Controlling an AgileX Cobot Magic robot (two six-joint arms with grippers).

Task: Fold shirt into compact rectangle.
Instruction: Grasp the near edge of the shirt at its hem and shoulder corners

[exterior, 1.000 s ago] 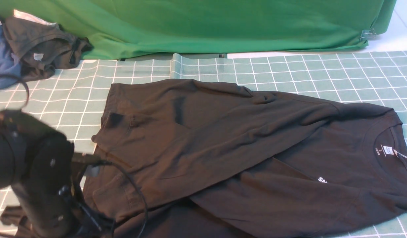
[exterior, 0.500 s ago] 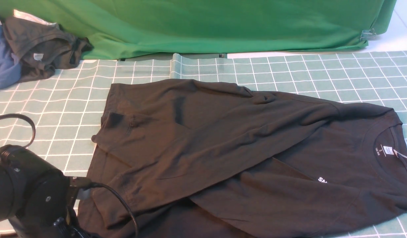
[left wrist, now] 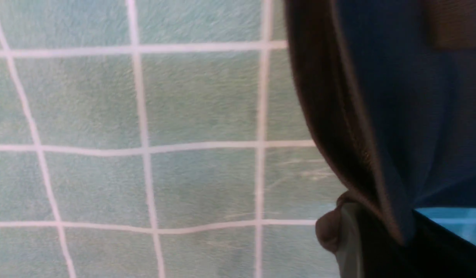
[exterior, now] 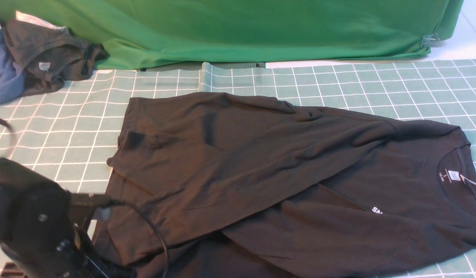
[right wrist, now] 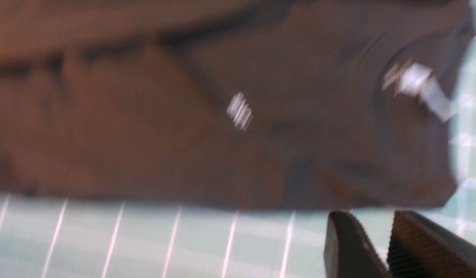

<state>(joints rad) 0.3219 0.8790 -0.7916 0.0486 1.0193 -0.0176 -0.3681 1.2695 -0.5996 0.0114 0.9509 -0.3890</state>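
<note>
Left tool point(left wrist: 371, 247) was clamped on the near-left hem of the shirt point(exterior: 261, 162), which lay spread across the gridded counter point(exterior: 68, 127). Right tool point(right wrist: 381, 251) hung narrowly parted and empty. Bringing the right tool down to the shirt's collar end seemed next, and it called for a clean grip.

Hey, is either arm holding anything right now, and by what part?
The left gripper is shut on the shirt, pinching a bunched bit of its edge near the hem end. The right gripper holds nothing.

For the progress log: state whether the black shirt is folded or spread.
Partly folded: the shirt lies on the mat, a flap folded across its lettering; no rectangle yet.
</note>
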